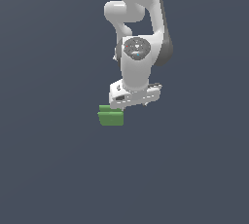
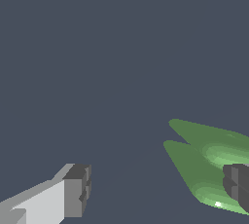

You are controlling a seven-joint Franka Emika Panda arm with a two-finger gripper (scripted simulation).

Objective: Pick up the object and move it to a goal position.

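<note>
Fingers (image 2: 75, 191) of the gripper (image 2: 158, 189) sit closest in the wrist view, spread wide apart with nothing held between them. One fingertip is grey with a pale body; the other dark tip overlaps the green block (image 2: 204, 157), which lies off to that side rather than centred in the gap. The block shows two stepped tiers. In the exterior view, the white arm (image 1: 138, 47) reaches downward, and the block (image 1: 111, 116) rests on the dark grey floor (image 1: 48, 169) just below the gripper (image 1: 131, 102), toward the exterior view's left.
</note>
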